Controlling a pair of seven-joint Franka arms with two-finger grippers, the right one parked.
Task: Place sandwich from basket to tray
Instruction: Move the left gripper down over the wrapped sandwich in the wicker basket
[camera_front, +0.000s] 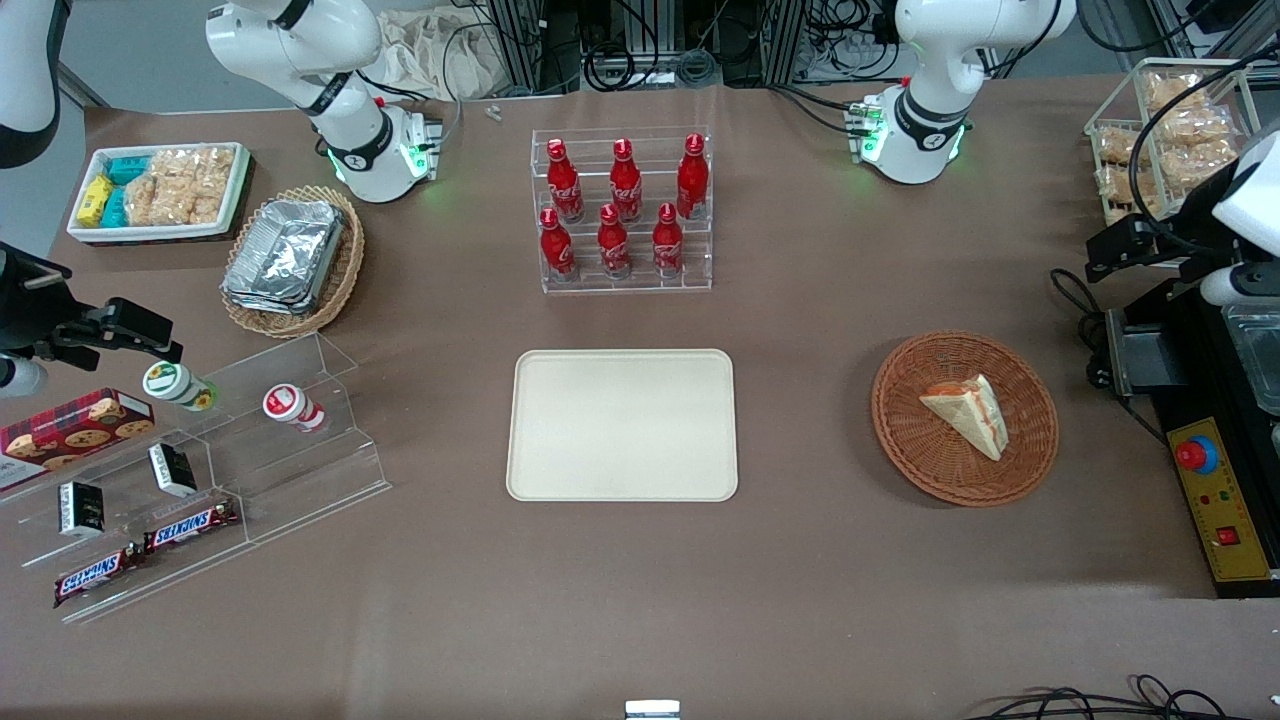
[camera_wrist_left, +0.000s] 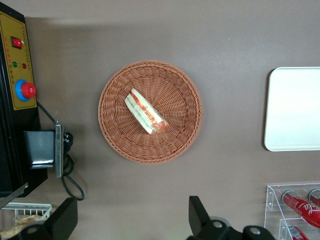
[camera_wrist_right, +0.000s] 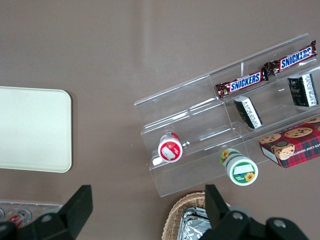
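The sandwich (camera_front: 968, 413) (camera_wrist_left: 146, 112), a pale bread wedge with red and green filling at its edge, lies in the round reddish-brown basket (camera_front: 900, 440) (camera_wrist_left: 115, 135). The cream tray (camera_front: 622, 425) (camera_wrist_left: 295, 109) lies flat at the table's middle with nothing on it, a short way from the basket toward the parked arm's end. My gripper (camera_front: 1125, 248) (camera_wrist_left: 131, 220) hangs open, high above the table at the working arm's end. It is farther from the front camera than the basket, and nothing is between its fingers (camera_wrist_left: 200, 217).
A black control box with a red button (camera_front: 1197, 455) (camera_wrist_left: 24, 90) and a cable (camera_front: 1075, 295) sit beside the basket. An acrylic rack of red bottles (camera_front: 625, 210) stands farther back than the tray. A wire rack of snack packets (camera_front: 1165, 130) stands at the working arm's end.
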